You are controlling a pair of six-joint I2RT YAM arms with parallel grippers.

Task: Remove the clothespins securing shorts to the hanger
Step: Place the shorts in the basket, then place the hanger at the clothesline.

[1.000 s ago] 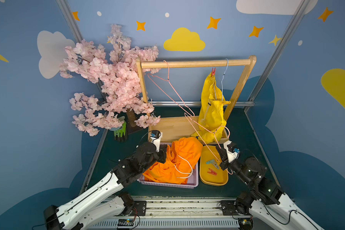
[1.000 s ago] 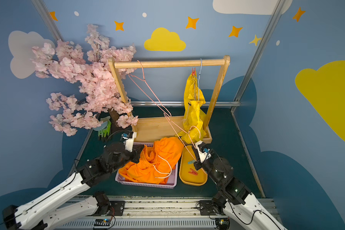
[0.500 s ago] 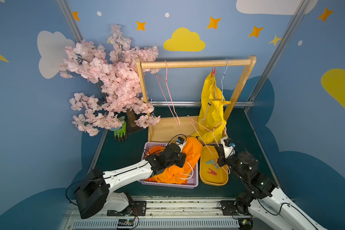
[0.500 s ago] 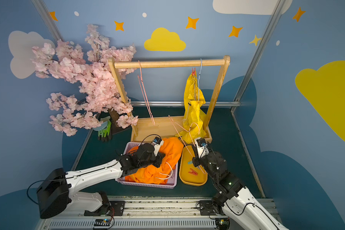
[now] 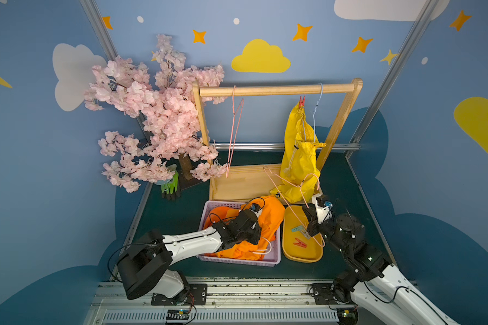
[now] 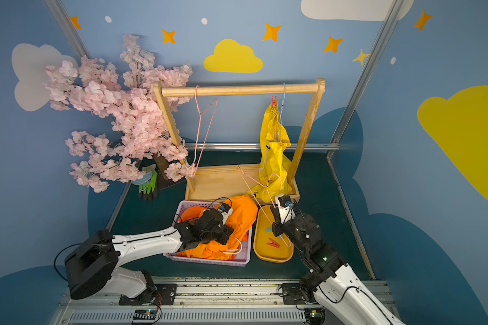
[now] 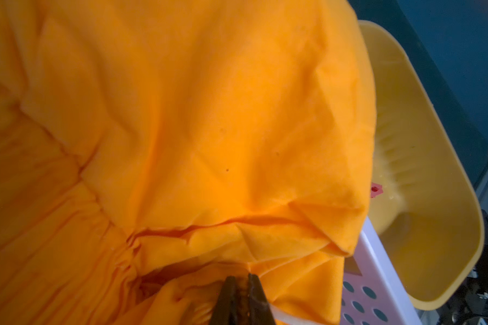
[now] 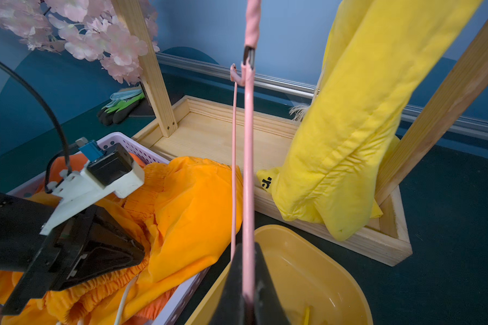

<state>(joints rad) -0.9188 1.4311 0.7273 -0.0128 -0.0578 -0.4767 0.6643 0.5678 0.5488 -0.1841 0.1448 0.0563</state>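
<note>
Dark green tabletop (image 5: pixel 175 219) runs under everything, with blue star-and-cloud walls behind. Nearest you, the left claw (image 7: pixel 241 295) sits low over the orange shorts (image 5: pixel 271 216) heaped in the lilac basket (image 5: pixel 237 261). Its tips stand close together, and you cannot tell from the wrist view whether cloth is caught between them. This looks like the drop-off, so spread the tips fully. Then lift straight up so that neither fabric nor a white drawstring comes out with you. An orange fold drapes over the basket's far right corner, so keep your exit away from that edge.

Just right of the basket, the yellow tray (image 5: pixel 302 259) holds loose clothespins, a teal clothespin (image 5: pixel 295 229) and a red clothespin (image 5: pixel 300 243) among them. Above it, the right claw (image 8: pixel 247 261) is pressed together on the wire of a bare pink hanger (image 8: pixel 248 168), which leans up and away toward the rack. Hold it steady and clear of the left arm until that arm is out.

Farther back, the wooden rack (image 5: pixel 276 90) carries a second pink hanger (image 5: pixel 234 126) on the left, also bare. On the right hang the yellow shorts (image 5: pixel 299 157) on a blue hanger (image 5: pixel 318 109), pinned at the top by a red peg (image 5: pixel 301 100). That peg looks like work already done. The lower end of the yellow shorts rests in the rack's base.
</note>
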